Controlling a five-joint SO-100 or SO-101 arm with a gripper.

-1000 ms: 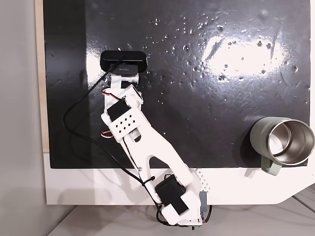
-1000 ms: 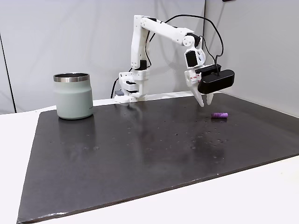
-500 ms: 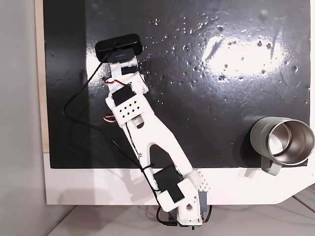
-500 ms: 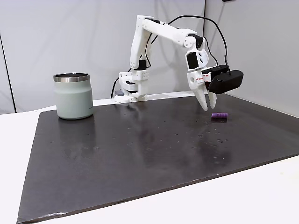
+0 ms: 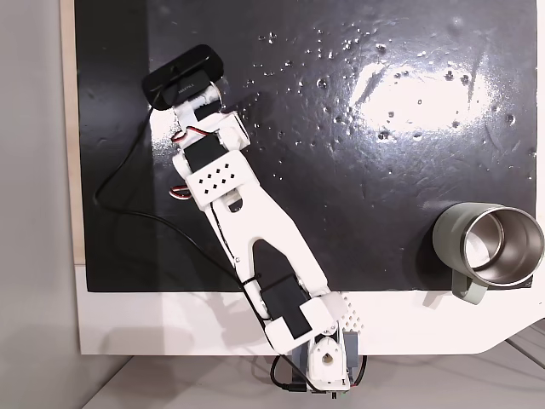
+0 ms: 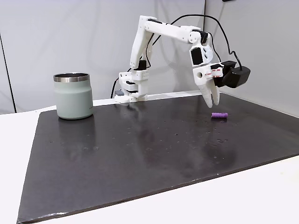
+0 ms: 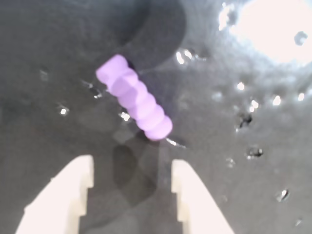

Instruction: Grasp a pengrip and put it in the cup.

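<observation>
The pengrip [image 7: 134, 103] is a small ribbed lilac tube lying on the black mat, diagonal in the wrist view. My gripper [image 7: 131, 168] is open, its two white fingertips [image 7: 73, 190] just short of the tube's near end with nothing between them. In the side fixed view the gripper [image 6: 212, 103] hangs point-down a little above the mat, just left of and behind the pengrip [image 6: 219, 115]. The cup [image 6: 73, 95], a sage-green mug with a steel inside, stands far to the left there. From above, the cup [image 5: 490, 249] sits at the mat's right edge.
The black mat [image 6: 140, 149] lies on a white table [image 5: 170, 324]. From above, the black wrist camera [image 5: 181, 75] covers the gripper and the pengrip. A black cable [image 5: 128, 213] loops left of the arm [image 5: 247, 221]. The arm's base [image 6: 133, 86] stands at the mat's far edge.
The arm has swung toward the pengrip, leftward seen from above and rightward from the side. The gripper now stands close beside the tube.
</observation>
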